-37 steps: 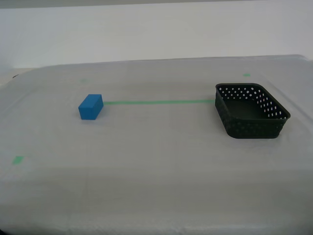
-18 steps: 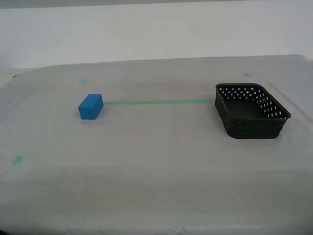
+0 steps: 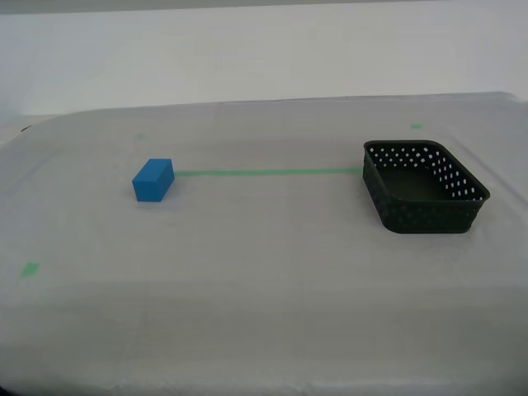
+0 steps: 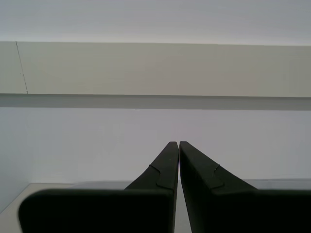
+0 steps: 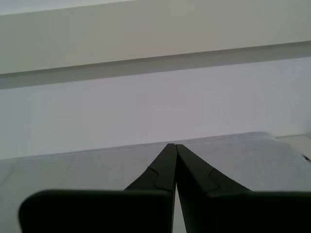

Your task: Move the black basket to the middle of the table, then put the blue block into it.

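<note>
Small squarish black plastic basket w/ round-hole sides [image 3: 423, 188] sits on the white-sheeted desk [image 3: 264, 272] toward the exterior view's right, at the end of the thin green tape line [image 3: 268, 172]; small bright-blue rectangular block [image 3: 153, 180] lies at the line's other end, well apart from basket; nothing has shifted vs. earlier frames; my first pincer [image 5: 172, 146] pressed together, empty; my second pincer [image 4: 176, 143] likewise pressed together, empty; neither shows in the exterior view.
</note>
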You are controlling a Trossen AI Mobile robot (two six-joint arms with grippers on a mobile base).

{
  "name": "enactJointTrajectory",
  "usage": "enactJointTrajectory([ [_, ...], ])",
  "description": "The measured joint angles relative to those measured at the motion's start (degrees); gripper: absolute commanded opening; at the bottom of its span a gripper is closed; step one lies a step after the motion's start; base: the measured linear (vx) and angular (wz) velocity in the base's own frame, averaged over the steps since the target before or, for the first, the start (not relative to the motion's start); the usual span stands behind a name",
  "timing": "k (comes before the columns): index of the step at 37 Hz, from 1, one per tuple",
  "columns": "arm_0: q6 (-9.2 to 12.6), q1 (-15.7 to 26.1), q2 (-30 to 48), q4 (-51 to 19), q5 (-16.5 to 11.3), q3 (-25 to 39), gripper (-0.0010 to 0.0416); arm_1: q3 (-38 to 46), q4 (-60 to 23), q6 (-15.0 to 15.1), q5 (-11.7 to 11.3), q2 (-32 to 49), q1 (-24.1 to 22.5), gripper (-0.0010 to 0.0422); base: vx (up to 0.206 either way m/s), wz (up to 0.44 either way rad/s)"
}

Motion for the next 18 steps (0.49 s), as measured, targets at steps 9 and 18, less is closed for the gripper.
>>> enactJointTrajectory([
  [9, 0.5, 0.0, 0.0, -4.3, 0.0, 0.2, -0.0001, 0.0, 0.0, 0.0, 0.0, 0.0, 0.0, 0.0000, 0.000, 0.000],
  [18, 0.5, 0.0, 0.0, -17.2, -0.1, 4.9, -0.0001, 0.0, 0.0, 0.0, 0.0, 0.0, 0.0, 0.0000, 0.000, 0.000],
])
